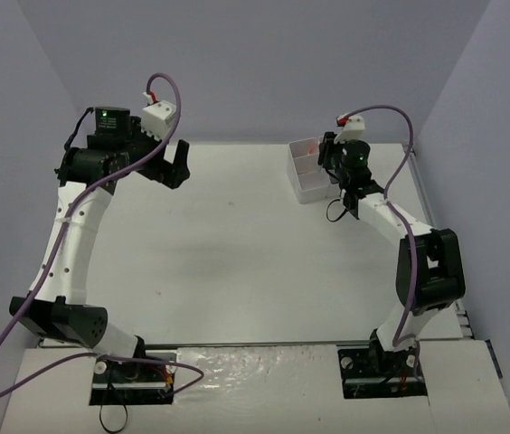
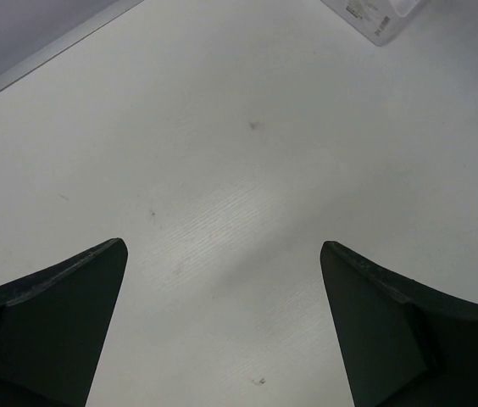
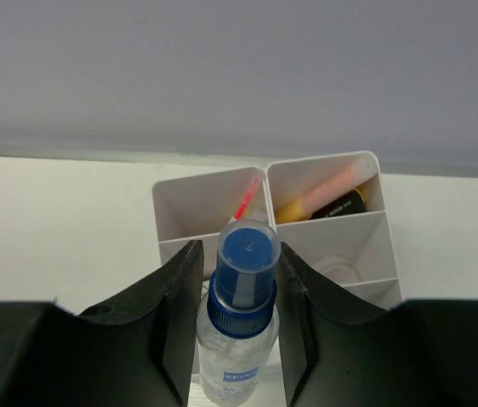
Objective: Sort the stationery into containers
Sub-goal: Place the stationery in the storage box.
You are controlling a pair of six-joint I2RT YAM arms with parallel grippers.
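Stationery in the grip: a small blue-capped bottle (image 3: 241,322) stands upright, clamped between the fingers of the right gripper (image 3: 239,254) at the near side of the white box (image 1: 314,192). The box sits by the table's (image 1: 237,262) far edge, toward the right corner. Behind the bottle, a right-hand compartment holds what may be a tape ring (image 3: 336,267), though it is faint. In the farthest row, a pink pen (image 3: 244,203) leans in the left compartment, while a yellow highlighter (image 3: 294,208) and a peach highlighter (image 3: 336,180) lie in the right. Well apart, near the far-left corner, the left gripper (image 2: 222,244) hangs over bare table with its fingers spread wide, holding nothing.
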